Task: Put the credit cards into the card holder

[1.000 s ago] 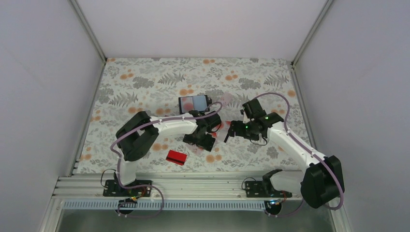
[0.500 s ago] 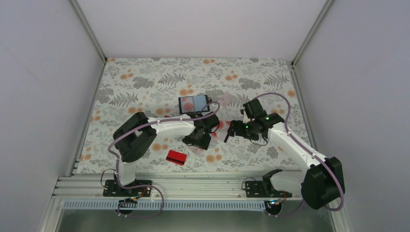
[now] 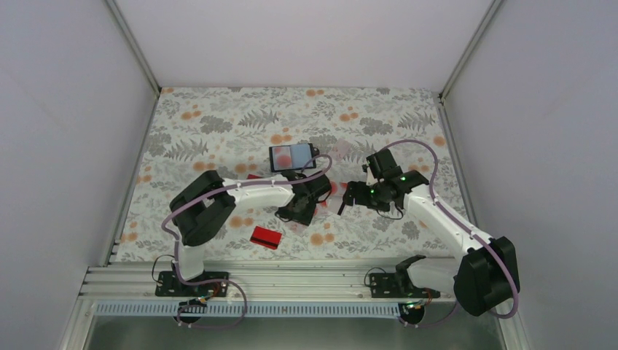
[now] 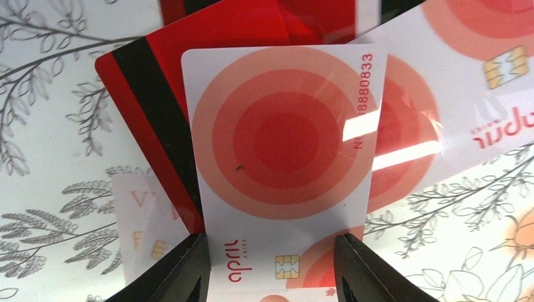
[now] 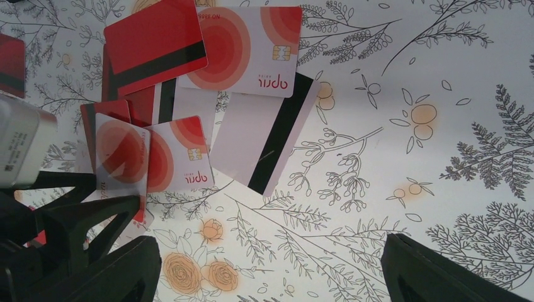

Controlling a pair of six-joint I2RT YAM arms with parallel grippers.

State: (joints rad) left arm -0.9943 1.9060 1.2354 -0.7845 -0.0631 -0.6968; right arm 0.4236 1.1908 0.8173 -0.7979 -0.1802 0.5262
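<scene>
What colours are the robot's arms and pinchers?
The left arm and right arm are white tubes with chunky black joints. A purple cable loops along each. The left gripper and right gripper are black. Green lights glow on the right arm.

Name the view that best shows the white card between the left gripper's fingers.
Left wrist: the white card fills the frame between the left gripper's fingers, with its rings, chip and number legible. Right wrist shows it small and foreshortened at the left edge. Top external hides it beneath the left arm.
</scene>
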